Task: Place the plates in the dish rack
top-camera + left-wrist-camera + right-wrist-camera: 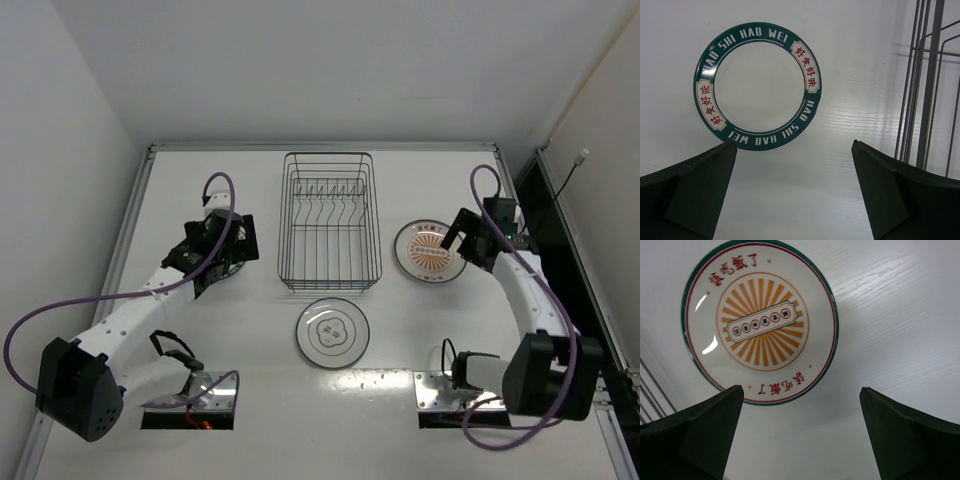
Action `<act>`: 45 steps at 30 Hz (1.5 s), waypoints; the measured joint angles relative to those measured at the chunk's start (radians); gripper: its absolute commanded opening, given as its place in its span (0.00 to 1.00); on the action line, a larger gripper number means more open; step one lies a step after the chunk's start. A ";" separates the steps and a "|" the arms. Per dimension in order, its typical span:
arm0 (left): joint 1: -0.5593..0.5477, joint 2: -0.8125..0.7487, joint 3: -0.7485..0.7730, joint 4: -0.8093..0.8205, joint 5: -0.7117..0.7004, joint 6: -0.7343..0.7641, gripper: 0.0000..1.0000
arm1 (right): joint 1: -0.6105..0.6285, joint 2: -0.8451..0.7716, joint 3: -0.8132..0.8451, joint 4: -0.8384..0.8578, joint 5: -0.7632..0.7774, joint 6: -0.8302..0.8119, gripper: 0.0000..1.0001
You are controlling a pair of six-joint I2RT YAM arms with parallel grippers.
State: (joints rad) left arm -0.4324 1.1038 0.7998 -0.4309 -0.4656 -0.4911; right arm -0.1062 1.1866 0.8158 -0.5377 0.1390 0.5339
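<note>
The dish rack, a dark wire basket with upright tines, stands empty mid-table. The sunburst plate lies flat to its right. My right gripper hovers open at that plate's right edge. In the right wrist view the plate lies just beyond the open gripper. The dark-rimmed plate with the wavy motif lies flat in front of the rack. My left gripper is open left of the rack, above a green-ringed white plate that lies just ahead of it.
The rack's wires show at the right of the left wrist view and at the lower left of the right wrist view. White walls close in the table at the back and sides. The green-ringed plate is mostly hidden under the left gripper in the top view.
</note>
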 measured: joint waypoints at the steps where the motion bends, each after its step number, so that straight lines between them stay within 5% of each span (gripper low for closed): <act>1: 0.000 -0.003 0.000 0.000 -0.003 0.000 1.00 | -0.039 0.033 -0.003 0.014 -0.025 0.007 0.96; 11: 0.000 -0.006 0.000 0.000 -0.011 0.000 1.00 | -0.333 0.315 -0.121 0.126 -0.338 0.072 0.80; 14: 0.000 -0.006 0.000 0.000 -0.011 0.000 1.00 | -0.358 0.372 -0.113 0.174 -0.417 0.085 0.59; 20: 0.000 -0.006 0.000 0.000 -0.013 0.000 1.00 | -0.367 0.508 -0.076 0.285 -0.621 0.153 0.43; 23: 0.000 -0.006 0.000 0.000 -0.016 0.000 1.00 | -0.365 0.533 -0.078 0.315 -0.652 0.174 0.22; 24: 0.000 -0.006 0.000 0.000 -0.017 0.000 1.00 | -0.364 0.540 -0.080 0.321 -0.655 0.173 0.04; 25: 0.000 -0.006 0.000 0.000 -0.019 0.000 1.00 | -0.362 0.546 -0.082 0.325 -0.655 0.168 0.00; 32: 0.000 -0.006 0.000 0.000 -0.022 0.000 1.00 | -0.362 0.521 -0.093 0.346 -0.708 0.166 0.00; 39: 0.000 -0.006 0.000 0.000 -0.022 0.000 1.00 | -0.302 0.124 0.009 0.129 -0.399 0.083 0.00; 45: 0.000 -0.004 0.000 0.000 -0.021 0.000 1.00 | -0.215 0.016 0.187 0.082 -0.243 0.042 0.00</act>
State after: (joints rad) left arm -0.4320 1.1000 0.7994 -0.4309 -0.4866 -0.4911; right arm -0.3214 1.2030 1.0027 -0.4561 -0.1043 0.5755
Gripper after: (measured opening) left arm 1.000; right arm 0.052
